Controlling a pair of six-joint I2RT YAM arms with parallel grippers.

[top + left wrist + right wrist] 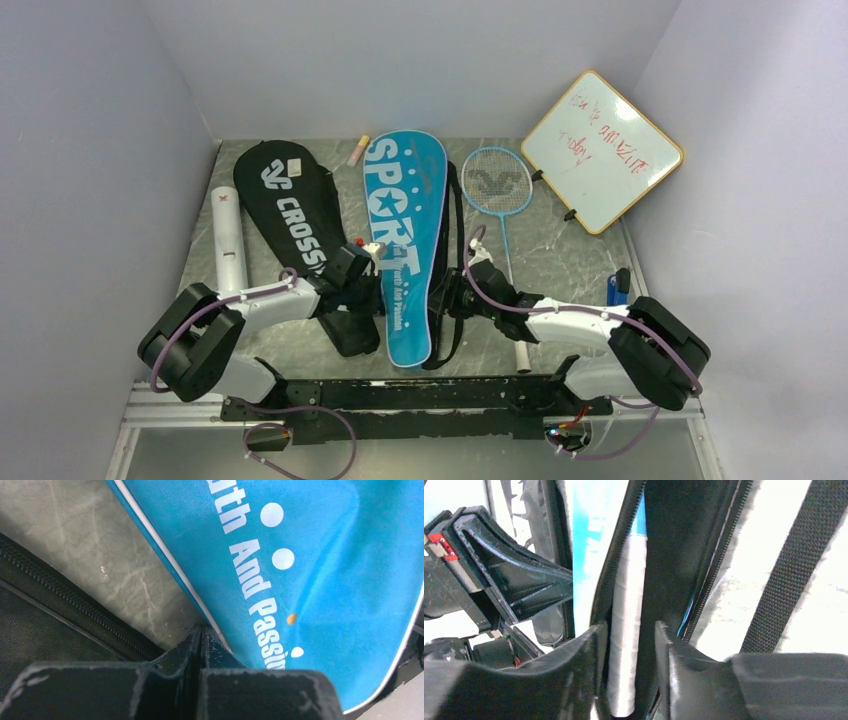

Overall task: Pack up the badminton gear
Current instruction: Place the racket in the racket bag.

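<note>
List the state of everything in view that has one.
Left end effector, shut, at edge of blue cover.
Right end effector, open, astride white racket handle.
Blue cover, unzipped, flat, handle inside.
Black cover, flat; zip unclear.
Light-blue racket, loose on table.
Tube, lying down.
Whiteboard, propped up.

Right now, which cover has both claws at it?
The blue SPORT cover: left claw shut at its left edge, right claw open around a white handle in its zip opening. The black cover lies to its left.
</note>
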